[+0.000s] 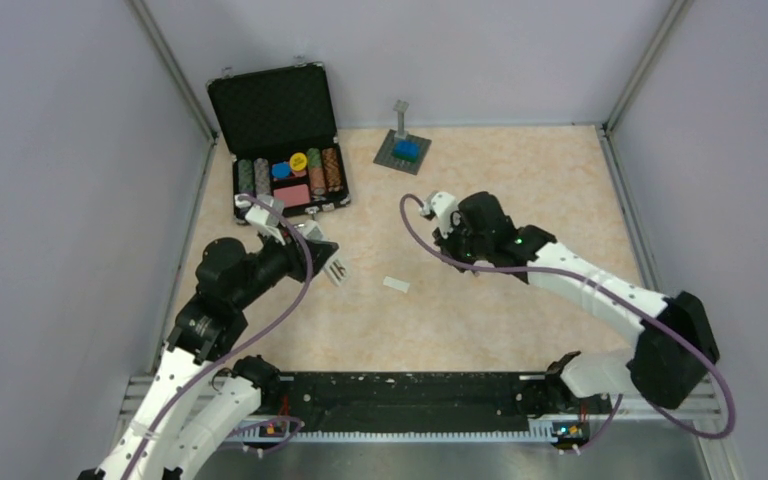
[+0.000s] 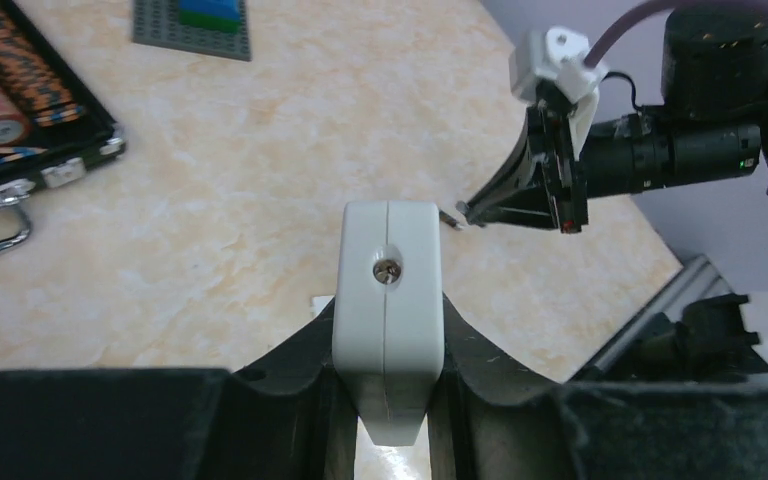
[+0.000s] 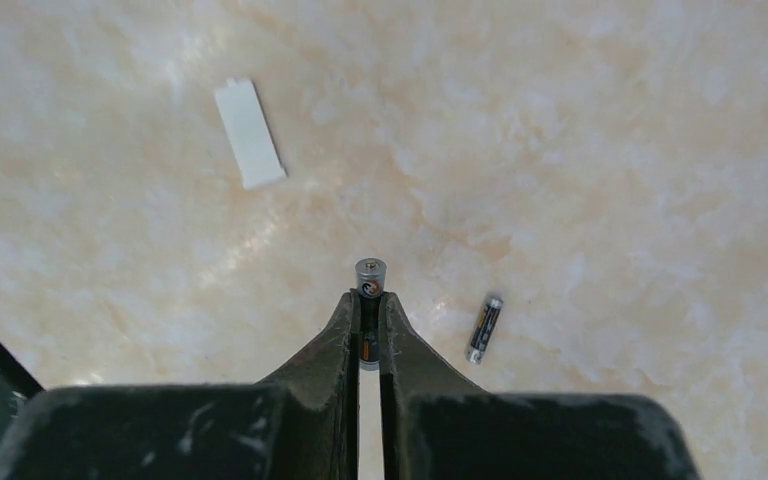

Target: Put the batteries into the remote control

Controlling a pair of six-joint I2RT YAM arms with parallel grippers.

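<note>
Right hand (image 3: 370, 322) pinches a small dark cylindrical battery (image 3: 370, 276) tip-out, second dark battery (image 3: 483, 328) lies loose on the beige marbled counter (image 3: 610, 150), left hand (image 2: 387, 345) clamps the slim white plastic remote control (image 2: 387, 260): match polarity, align, seat gently.

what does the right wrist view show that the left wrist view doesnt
Only the right wrist view: one battery plainly pinched in the right claw, a second battery lying on the table, the whole cover plate. Only the left wrist view: the remote control gripped in the left claw, the chip case, the grey baseplate. Both: the table and the right claw.
</note>
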